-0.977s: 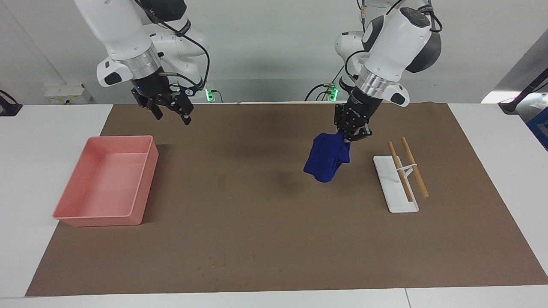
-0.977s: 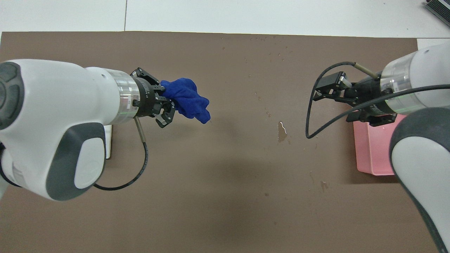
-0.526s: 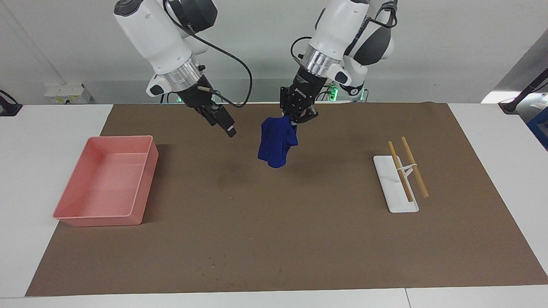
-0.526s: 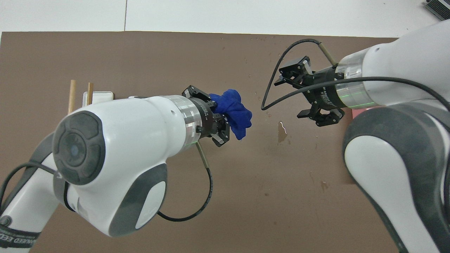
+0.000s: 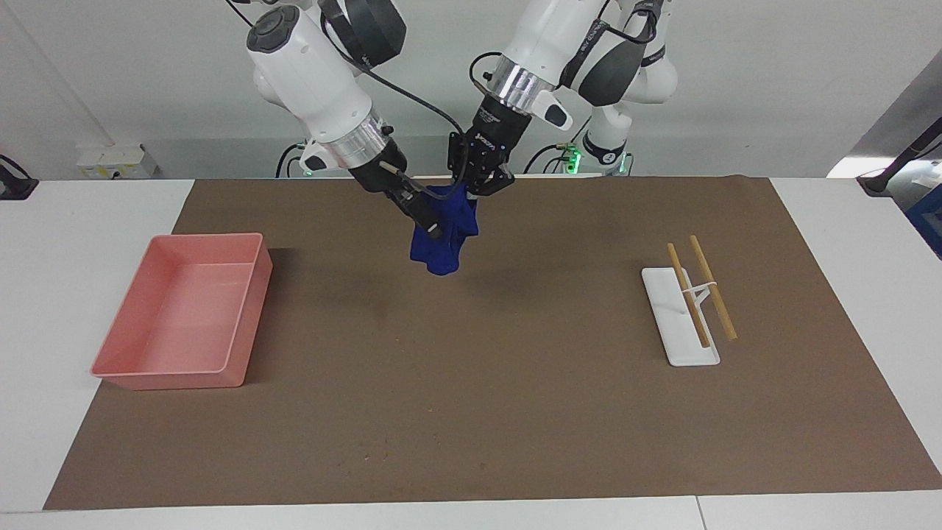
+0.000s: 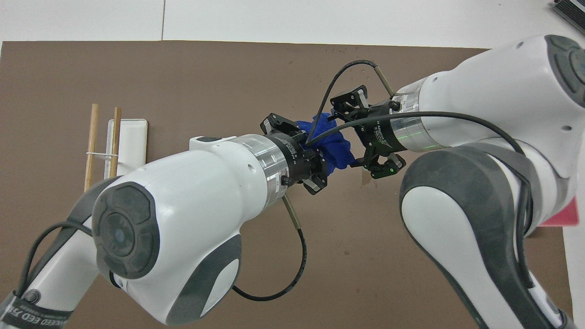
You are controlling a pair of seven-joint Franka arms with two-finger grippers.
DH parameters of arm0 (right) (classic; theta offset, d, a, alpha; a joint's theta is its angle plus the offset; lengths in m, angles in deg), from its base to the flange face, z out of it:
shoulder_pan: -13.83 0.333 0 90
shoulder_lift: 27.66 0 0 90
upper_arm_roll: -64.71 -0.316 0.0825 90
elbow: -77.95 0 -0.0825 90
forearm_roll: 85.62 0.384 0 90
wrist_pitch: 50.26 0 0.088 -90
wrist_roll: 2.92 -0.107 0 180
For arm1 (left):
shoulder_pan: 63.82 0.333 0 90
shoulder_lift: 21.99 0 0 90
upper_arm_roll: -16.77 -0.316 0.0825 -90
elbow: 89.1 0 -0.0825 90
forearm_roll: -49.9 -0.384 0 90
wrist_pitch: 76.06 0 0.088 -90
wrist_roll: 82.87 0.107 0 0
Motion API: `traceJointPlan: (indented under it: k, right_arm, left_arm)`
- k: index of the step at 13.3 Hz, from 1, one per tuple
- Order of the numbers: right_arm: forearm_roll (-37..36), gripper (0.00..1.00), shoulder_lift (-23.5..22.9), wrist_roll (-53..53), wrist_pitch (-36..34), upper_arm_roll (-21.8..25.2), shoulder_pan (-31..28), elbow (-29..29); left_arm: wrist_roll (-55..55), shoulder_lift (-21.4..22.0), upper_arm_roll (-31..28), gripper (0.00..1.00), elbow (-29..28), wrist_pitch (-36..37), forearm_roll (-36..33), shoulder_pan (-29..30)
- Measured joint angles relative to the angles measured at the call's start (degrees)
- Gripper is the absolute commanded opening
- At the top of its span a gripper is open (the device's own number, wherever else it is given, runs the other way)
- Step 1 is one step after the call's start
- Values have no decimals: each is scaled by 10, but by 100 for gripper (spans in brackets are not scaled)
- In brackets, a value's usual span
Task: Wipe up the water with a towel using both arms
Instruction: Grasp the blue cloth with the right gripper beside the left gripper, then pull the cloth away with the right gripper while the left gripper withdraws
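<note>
Both arms have converged over the mat [image 5: 515, 383]: left gripper [image 5: 475, 185] clamps the towel [image 5: 441, 243] aloft; right gripper [image 5: 427, 221], jaws wide, now reaches it for handover.

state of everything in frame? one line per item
Small dark-blue cloth towel: bunched, hanging in the air over the brown mat, clamped at its top.
Left gripper: shut on the towel.
Right gripper: open, at the towel's side.
Pink plastic tray: upright, nothing in it, at the right arm's end.
Wooden rods: held by a bracket along the white base.
Water spot: on the mat, unwiped.
</note>
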Motion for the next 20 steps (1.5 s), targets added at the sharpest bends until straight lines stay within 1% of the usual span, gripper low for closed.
traceJointPlan:
  k: [1,2,3,5,6,14,15,16,17,20]
  right_arm:
    - [5,95,0,-4,0,0,2,1]
    - [13,83,0,-10,0,0,2,1]
    - [17,62,0,-14,0,0,2,1]
    - [27,7,0,-15,1,0,2,1]
    - [29,0,0,-15,3,0,2,1]
    - [30,0,0,-15,15,1,2,-1]
    - [30,0,0,-15,16,1,2,-1]
    - [30,0,0,-15,16,2,1,-3]
    - [30,0,0,-15,16,3,-1,-5]
    - [29,0,0,-7,21,5,-9,-6]
  left_arm:
    - [-2,0,0,0,0,-4,0,0]
    - [-3,0,0,0,0,-11,0,0]
    - [-3,0,-1,0,0,-17,0,0]
    - [-3,0,-1,0,0,-19,0,0]
    - [-4,0,-1,0,0,-19,0,0]
    - [-4,0,-1,0,0,-20,0,0]
    - [-4,0,-1,28,0,-20,0,0]
    - [-3,0,-1,77,0,-22,0,0]
    - [-3,0,-2,100,1,-23,-1,0]
    - [-3,1,-2,100,2,-23,-8,0]
